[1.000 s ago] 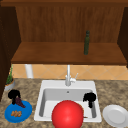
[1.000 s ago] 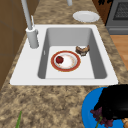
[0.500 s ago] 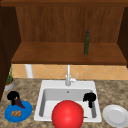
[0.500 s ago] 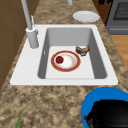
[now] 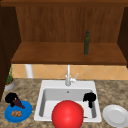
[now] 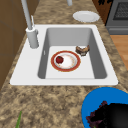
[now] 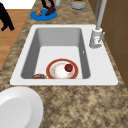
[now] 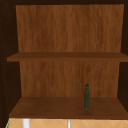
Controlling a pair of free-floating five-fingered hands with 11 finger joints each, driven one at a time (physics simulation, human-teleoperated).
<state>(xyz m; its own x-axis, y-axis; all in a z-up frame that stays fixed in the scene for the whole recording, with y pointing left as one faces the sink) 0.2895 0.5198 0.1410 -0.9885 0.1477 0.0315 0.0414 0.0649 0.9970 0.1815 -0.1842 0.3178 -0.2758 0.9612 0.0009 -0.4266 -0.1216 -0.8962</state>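
Over blue plate (image 5: 25,113): left robot hand (image 5: 11,98) by purple thing (image 5: 18,103), prob. tip down-right.

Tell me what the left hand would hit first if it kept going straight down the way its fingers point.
Probably the blue plate. The left hand is open beside a dark purple item on that plate, beside a brown snack, though the hand's height above the plate is hard to judge.

Plate (image 6: 65,61) in sink (image 6: 63,80), bottle (image 5: 86,42) above.
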